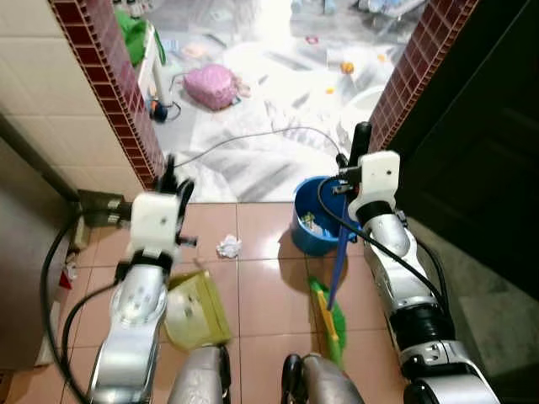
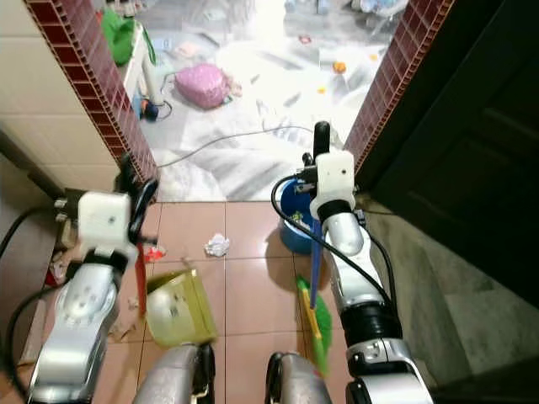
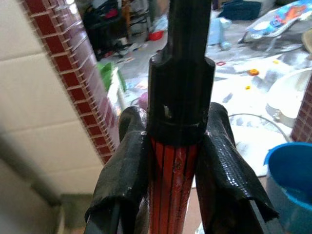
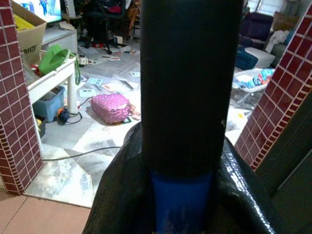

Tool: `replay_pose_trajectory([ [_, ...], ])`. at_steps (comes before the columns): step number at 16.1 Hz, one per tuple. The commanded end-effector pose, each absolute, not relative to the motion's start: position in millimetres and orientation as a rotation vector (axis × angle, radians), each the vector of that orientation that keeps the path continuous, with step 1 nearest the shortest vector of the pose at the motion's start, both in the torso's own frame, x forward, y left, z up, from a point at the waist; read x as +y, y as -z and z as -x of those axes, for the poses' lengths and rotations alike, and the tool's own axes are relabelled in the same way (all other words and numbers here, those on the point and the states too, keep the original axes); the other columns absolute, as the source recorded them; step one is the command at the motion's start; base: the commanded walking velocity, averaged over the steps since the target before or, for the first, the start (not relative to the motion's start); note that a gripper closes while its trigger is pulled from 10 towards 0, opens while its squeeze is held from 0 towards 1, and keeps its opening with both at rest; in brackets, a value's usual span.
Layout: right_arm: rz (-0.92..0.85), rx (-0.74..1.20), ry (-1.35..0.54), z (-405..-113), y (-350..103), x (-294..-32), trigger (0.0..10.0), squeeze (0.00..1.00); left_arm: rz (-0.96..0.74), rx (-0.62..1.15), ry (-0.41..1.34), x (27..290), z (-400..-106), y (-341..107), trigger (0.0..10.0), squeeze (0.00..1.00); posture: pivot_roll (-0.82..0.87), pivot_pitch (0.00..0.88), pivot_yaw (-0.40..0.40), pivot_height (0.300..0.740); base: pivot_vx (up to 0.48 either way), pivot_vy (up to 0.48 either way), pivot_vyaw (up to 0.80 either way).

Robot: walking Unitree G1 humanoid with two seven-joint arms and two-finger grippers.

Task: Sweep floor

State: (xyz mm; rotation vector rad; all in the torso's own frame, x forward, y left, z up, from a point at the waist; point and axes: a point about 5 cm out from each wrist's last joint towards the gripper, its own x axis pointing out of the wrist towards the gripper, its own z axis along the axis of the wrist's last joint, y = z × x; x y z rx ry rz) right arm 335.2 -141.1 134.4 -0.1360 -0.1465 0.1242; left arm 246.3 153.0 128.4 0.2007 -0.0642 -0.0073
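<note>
Your broom (image 1: 330,307) stands w/ its green bristle head on the pink tiled floor (image 1: 261,295), just in front of the robot's feet, blue shaft rising to a black grip. The right hand (image 4: 183,195) is clamped round that shaft right where blue meets black, fingers (image 4: 243,195) pressed on both sides. Just beside the broom, towards the doorway, sits a blue bucket (image 1: 316,217) w/ some rubbish inside. Left of it you've got a crumpled white paper ball (image 1: 228,246) lying loose on the tiles. Nearer the robot, the yellow-green dustpan (image 1: 195,310) rests on the floor; its red handle (image 3: 168,185) w/ black top is gripped by the left hand (image 3: 175,165), fingers closed on either side. Beyond the red-brick doorway (image 1: 126,93) you see a cluttered room: pink bag (image 1: 210,86), a cable (image 1: 253,139) across the pale floor.
</note>
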Motion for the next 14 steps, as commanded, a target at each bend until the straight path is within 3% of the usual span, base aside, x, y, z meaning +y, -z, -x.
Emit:
replay_pose_trajectory([
  [1, 0.135, -0.169, -0.107, -333, -137, -148, 10.0, 0.0, -0.176, -0.105, 0.009, 152, -241, -133, 10.0, 0.0, 0.06, 0.104, -0.046, 0.74, 0.0, 0.0, 0.0],
  [4, 0.089, -0.111, -0.122, -312, -119, -152, 10.0, 0.0, -0.22, -0.056, 0.024, 164, -229, -118, 10.0, 0.0, 0.07, 0.045, -0.054, 0.74, 0.0, 0.0, 0.0],
  [10, 0.139, -0.093, -0.176, -283, -114, -161, 10.0, 0.0, -0.222, -0.068, 0.047, 165, -218, -128, 10.0, 0.0, 0.05, 0.044, -0.03, 0.74, 0.0, 0.0, 0.0],
  [14, 0.126, -0.073, -0.182, -277, -111, -154, 10.0, 0.0, -0.158, -0.021, 0.013, 164, -204, -118, 10.0, 0.0, 0.05, 0.032, -0.032, 0.74, 0.0, 0.0, 0.8],
])
